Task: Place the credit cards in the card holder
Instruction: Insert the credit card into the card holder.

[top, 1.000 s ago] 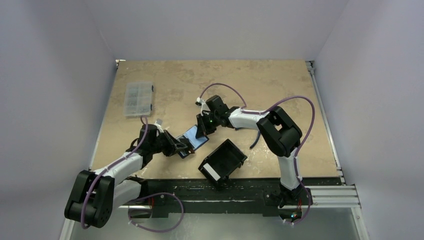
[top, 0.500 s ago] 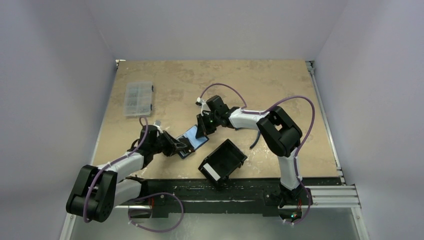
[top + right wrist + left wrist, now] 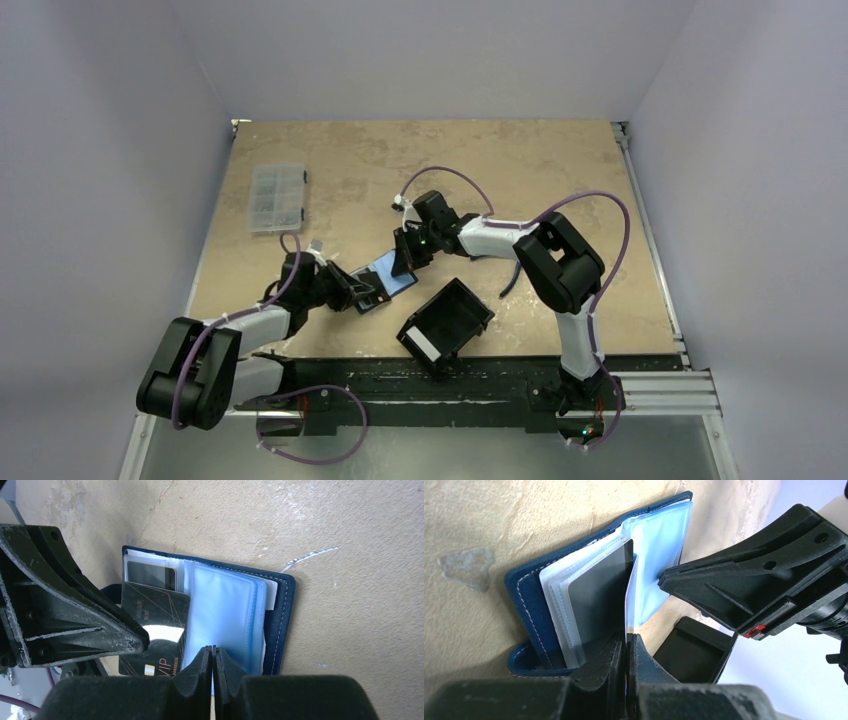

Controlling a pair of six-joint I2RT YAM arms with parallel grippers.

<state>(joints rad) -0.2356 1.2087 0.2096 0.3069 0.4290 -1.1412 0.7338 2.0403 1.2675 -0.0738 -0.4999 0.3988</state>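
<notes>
Inserting a card into a parted pocket is the step in hand. The card holder (image 3: 388, 275) lies spread open on the bench (image 3: 500, 170), directly between the two gripper tips. The left gripper (image 3: 626, 647) is clenched on one edge of a dark card (image 3: 155, 625). The card's free end lies over the page nearest that gripper, just ahead of its fingers, and it does not appear to be seated in any pocket yet. The right gripper (image 3: 213, 652) is pinched on the edge of a clear sleeve (image 3: 220, 605), apparently lifting it so that the pages part. The next move probably calls for the left gripper to line the card's leading edge up with the mouth of the sleeve. It would then slide the card forward toward the right gripper, with the sleeve held raised. The left arm is stretched low over the bench, its gripper slanted down and pointing at the right gripper. The right arm is bent at a raised elbow, its forearm reaching across and its gripper angled down onto the holder. A black tray (image 3: 447, 322) sits just to the near side of both grippers.
</notes>
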